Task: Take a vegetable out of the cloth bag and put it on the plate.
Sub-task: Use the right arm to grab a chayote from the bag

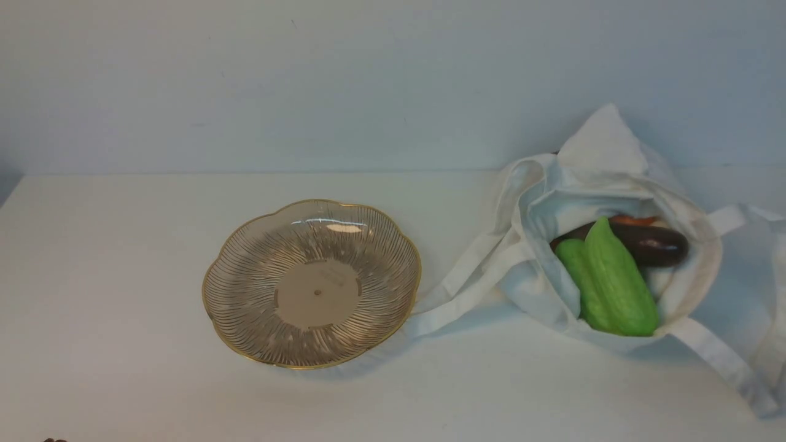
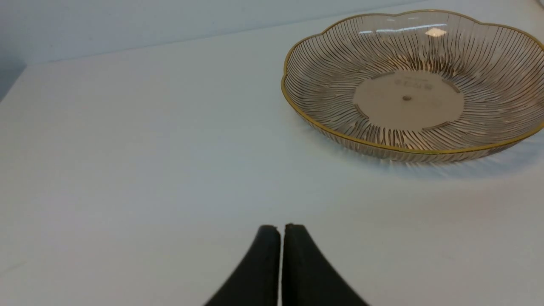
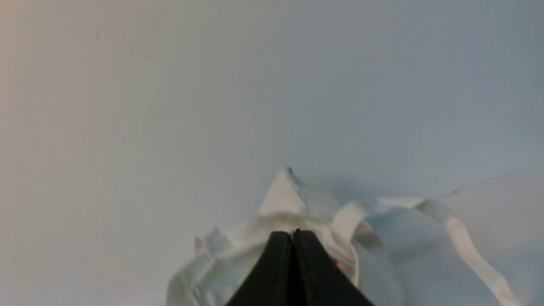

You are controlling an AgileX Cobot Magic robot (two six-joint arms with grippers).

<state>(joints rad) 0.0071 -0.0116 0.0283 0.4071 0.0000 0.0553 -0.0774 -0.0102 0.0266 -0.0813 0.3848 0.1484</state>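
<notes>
Black fingertips of the left gripper sit pressed together with only a hairline gap between them, gripping nothing, low over the bare white table. The ribbed, gold-rimmed plate lies just beyond them, nothing on it.

On the other arm, the right gripper is likewise closed tight and carries nothing. Its tips are held in the air, short of the cloth bag.

Seen from the front, the plate sits left of centre on the table, with a white strap of the bag trailing up to its right edge. The bag slumps on the right side of the table, its mouth open towards the camera. All the vegetables are inside it. A pale green gourd lies on top, touching a darker green cucumber on its left, both reaching the bag's near lip. A dark purple aubergine lies crosswise behind them, and a sliver of something orange shows behind that. A plain pale wall closes the scene.
</notes>
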